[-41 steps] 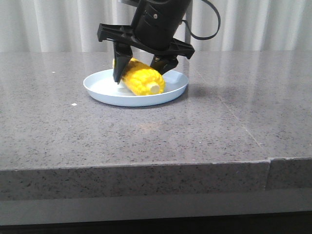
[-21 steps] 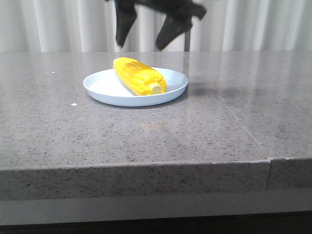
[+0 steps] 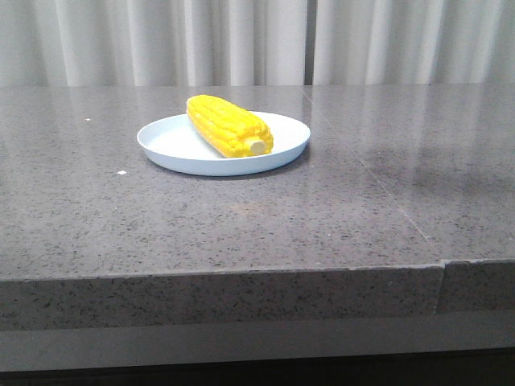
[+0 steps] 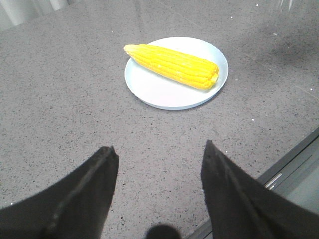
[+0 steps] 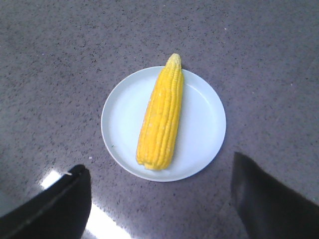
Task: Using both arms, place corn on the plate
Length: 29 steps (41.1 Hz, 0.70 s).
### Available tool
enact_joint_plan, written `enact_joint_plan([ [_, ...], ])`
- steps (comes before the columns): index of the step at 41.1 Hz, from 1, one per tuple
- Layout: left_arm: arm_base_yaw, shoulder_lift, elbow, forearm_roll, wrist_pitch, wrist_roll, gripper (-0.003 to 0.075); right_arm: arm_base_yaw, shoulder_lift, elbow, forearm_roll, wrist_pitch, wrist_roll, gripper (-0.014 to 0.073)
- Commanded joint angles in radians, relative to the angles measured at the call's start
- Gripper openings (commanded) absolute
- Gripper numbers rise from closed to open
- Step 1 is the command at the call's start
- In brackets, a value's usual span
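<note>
Front view: the corn (image 3: 229, 125) lay on its side across the plate (image 3: 169, 147), cut stem end toward the camera, resting flat so it would not roll. Plate stood on the grey stone table (image 3: 241, 225). Neither arm appeared in this view.

Left wrist view: the left gripper (image 4: 158, 152) hung empty, jaws partly open, well clear of the plate; fingertips only were visible, the rest cut off by the frame edge.

Right wrist view: the right gripper (image 5: 159, 169) was spread and likewise empty above the plate, fingers cropped. Placement judged complete.
</note>
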<state>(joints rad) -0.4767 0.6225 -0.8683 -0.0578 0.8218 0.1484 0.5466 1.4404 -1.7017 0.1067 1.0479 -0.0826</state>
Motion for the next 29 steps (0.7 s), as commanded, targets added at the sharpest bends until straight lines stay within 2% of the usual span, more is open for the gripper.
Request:
enact_joint_plan([
  [1, -0.007, 0.005, -0.023, -0.004, -0.067, -0.013, 0.0365, 0.0, -0.123, 0.049, -0.004, -0.041, -0.022, 0.0603],
  [16, -0.007, 0.005, -0.023, -0.004, -0.067, -0.013, 0.0365, 0.0, -0.479, 0.409, -0.004, -0.086, -0.021, 0.0603],
  [29, -0.007, 0.005, -0.023, -0.004, -0.065, -0.013, 0.0365, 0.0, -0.702, 0.596, -0.015, -0.107, -0.004, 0.0603],
])
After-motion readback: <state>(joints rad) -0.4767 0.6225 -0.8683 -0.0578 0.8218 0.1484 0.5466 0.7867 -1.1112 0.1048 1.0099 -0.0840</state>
